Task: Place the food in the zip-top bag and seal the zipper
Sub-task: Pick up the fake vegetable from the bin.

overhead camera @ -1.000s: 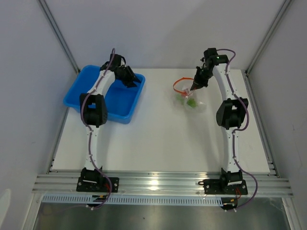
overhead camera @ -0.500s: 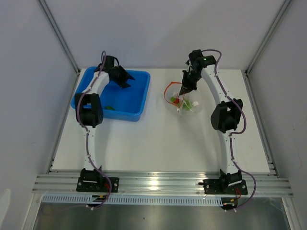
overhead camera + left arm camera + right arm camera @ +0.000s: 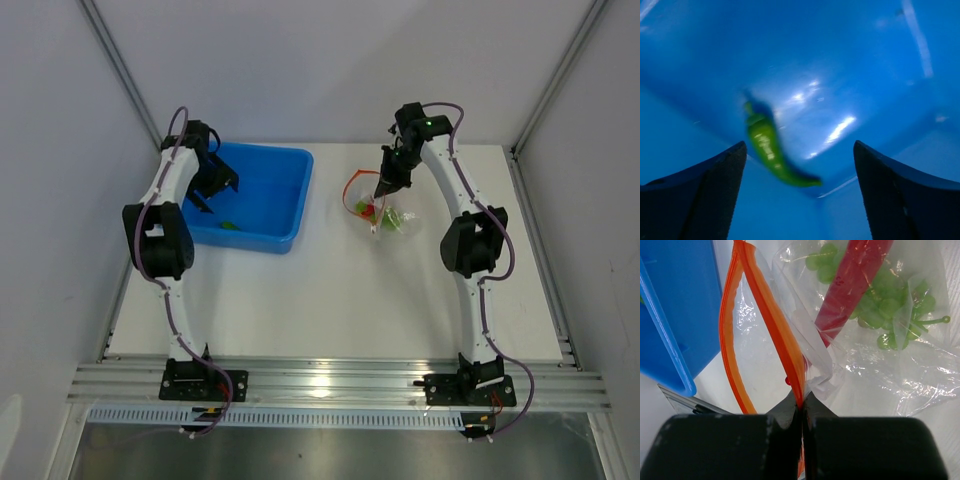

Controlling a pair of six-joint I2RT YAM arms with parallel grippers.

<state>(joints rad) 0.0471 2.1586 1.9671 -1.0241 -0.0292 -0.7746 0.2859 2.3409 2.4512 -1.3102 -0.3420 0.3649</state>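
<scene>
The clear zip-top bag [image 3: 393,217] lies on the white table with light-green grapes [image 3: 880,305] and a slim red piece [image 3: 850,285] inside. Its orange zipper [image 3: 775,330] stands open in a loop. My right gripper [image 3: 801,402] is shut on one side of that strip, at the bag's near corner [image 3: 383,190]. A green chili pepper lies on the floor of the blue tub [image 3: 280,200]. My left gripper [image 3: 800,165] hangs open just above the green pepper, which lies ahead of and between the fingers, untouched. From above, the left gripper [image 3: 212,185] sits in the tub's left part.
The blue tub's corner [image 3: 675,315] lies close to the left of the bag's mouth. Grey enclosure walls and metal frame posts [image 3: 120,70] ring the table. The arm bases stand on the rail [image 3: 320,380] at the near edge.
The left gripper has opened and swung to the tub's left side, and the tub has shifted right and squared up. The right gripper drew the bag slightly left, then held still.
</scene>
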